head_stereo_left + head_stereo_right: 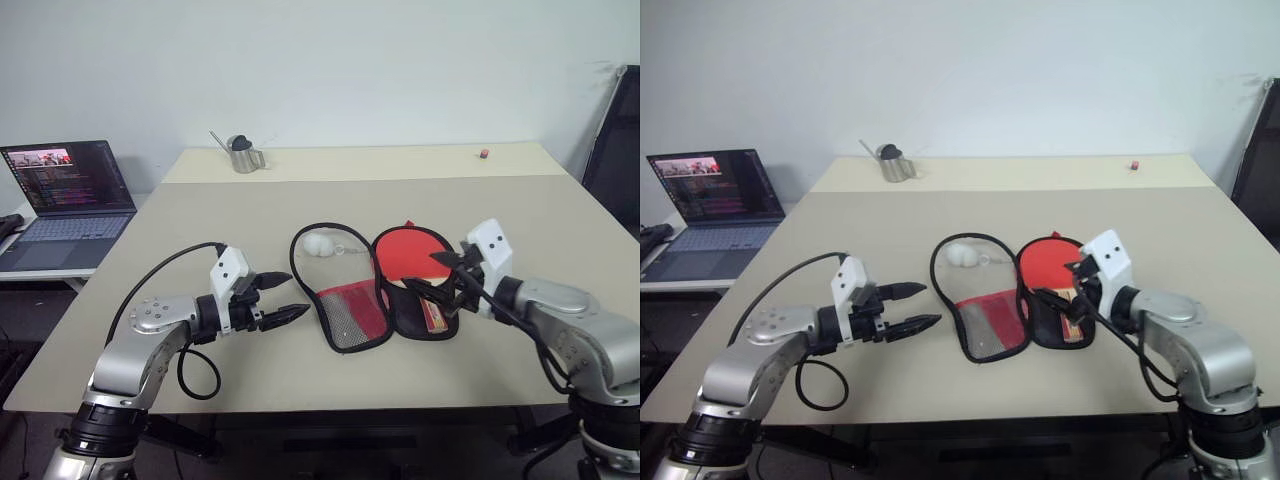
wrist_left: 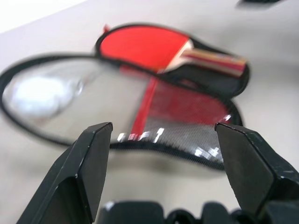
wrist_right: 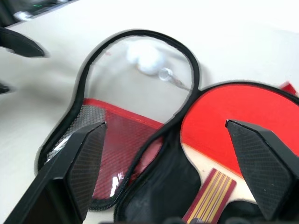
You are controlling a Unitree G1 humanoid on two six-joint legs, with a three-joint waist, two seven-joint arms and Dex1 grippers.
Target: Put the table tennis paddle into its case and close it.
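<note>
Case (image 1: 372,300) lies unzipped; paddle (image 1: 408,254) rests in its right half. Both grippers, left (image 1: 282,299) and right (image 1: 432,275), flank it, fingers spread, empty.

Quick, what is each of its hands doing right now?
Left hand: open, holding nothing.
Right hand: open, holding nothing, above the table tennis paddle in the case.

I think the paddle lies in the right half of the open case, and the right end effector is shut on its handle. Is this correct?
Not quite. The paddle does lie in the right half of the open case, but the right end effector is open and holds nothing; the right wrist view shows its fingers spread wide above the handle.
</note>
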